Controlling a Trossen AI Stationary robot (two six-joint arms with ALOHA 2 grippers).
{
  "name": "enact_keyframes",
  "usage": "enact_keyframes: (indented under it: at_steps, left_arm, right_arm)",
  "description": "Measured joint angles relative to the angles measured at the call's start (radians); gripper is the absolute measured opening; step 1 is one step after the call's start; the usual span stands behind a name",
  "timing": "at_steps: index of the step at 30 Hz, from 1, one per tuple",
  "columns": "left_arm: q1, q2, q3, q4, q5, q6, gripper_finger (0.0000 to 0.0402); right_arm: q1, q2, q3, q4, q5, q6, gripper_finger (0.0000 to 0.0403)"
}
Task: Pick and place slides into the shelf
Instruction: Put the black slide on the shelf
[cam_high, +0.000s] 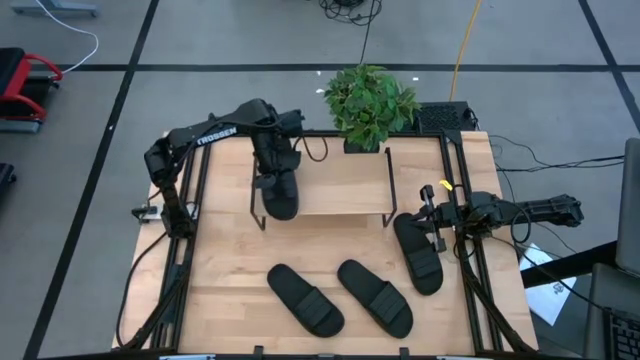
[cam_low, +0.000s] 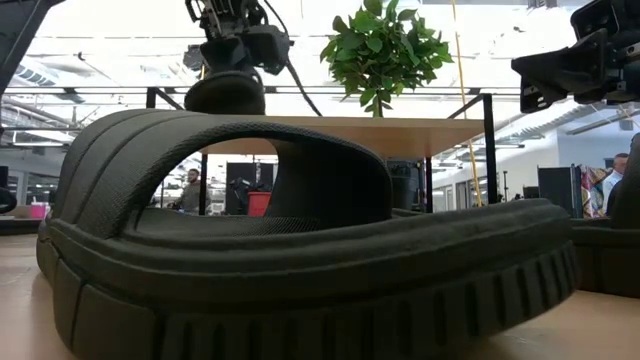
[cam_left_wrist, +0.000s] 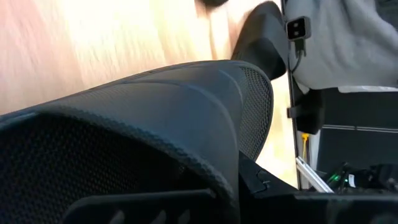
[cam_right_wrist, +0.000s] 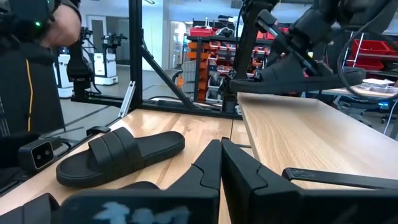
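Four black slides show. My left gripper (cam_high: 272, 176) is shut on one slide (cam_high: 280, 196) over the left end of the shelf (cam_high: 340, 190), a low light plank on thin black legs. I cannot tell whether its sole rests on the plank. Two slides (cam_high: 305, 298) (cam_high: 375, 296) lie sole-down on the table's near middle; one of them (cam_low: 300, 230) fills the low view. The fourth slide (cam_high: 418, 252) lies by the right edge. My right gripper (cam_high: 434, 214) is shut, empty and raised above this slide's far end, seen high up in the low view (cam_low: 580, 65). My left gripper holds the slide by its ribbed strap (cam_left_wrist: 186, 106), coming from above and pointing down (cam_low: 228, 72). The slide stays about level below the fingers, lengthwise across the plank's left end (cam_right_wrist: 292, 74). The strap hides the exact place of the fingertips.
A potted plant (cam_high: 370, 100) stands just behind the shelf's far right corner. The plank's middle and right part (cam_right_wrist: 298, 134) is bare. Black frame rails run along the table's left and right edges (cam_high: 475, 290). People show in the room beyond.
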Motion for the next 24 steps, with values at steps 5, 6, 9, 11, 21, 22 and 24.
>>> enact_keyframes:
  at_steps: [5,6,9,11,21,22,24]
  left_arm:
    - [0.002,0.000,-0.016,0.001,-0.007,0.010,0.0001]
    - [0.002,0.000,-0.016,0.001,-0.007,0.013,0.0001]
    - [-0.004,0.000,-0.016,0.002,-0.002,0.020,0.0001]
    - [-0.009,0.000,-0.016,0.004,0.001,0.020,0.0001]
    - [-0.029,0.000,-0.016,0.047,-0.010,0.004,0.0002]
    - [-0.035,0.000,-0.016,0.053,-0.022,0.004,0.0003]
    - [-0.048,0.000,-0.016,0.065,-0.053,0.008,0.0003]
  right_arm:
    - [0.000,0.000,0.000,0.000,0.000,-0.001,0.0000]
    - [0.000,0.000,0.000,0.000,0.001,-0.001,0.0000]
    - [0.000,0.000,0.000,0.000,0.001,-0.002,0.0000]
    - [0.000,0.000,0.000,0.000,0.001,-0.002,0.0000]
    - [0.000,0.000,0.000,-0.001,0.001,-0.003,0.0000]
    - [0.000,0.000,0.000,-0.001,0.001,-0.003,0.0000]
    - [0.000,0.000,0.000,-0.003,0.000,-0.003,0.0000]
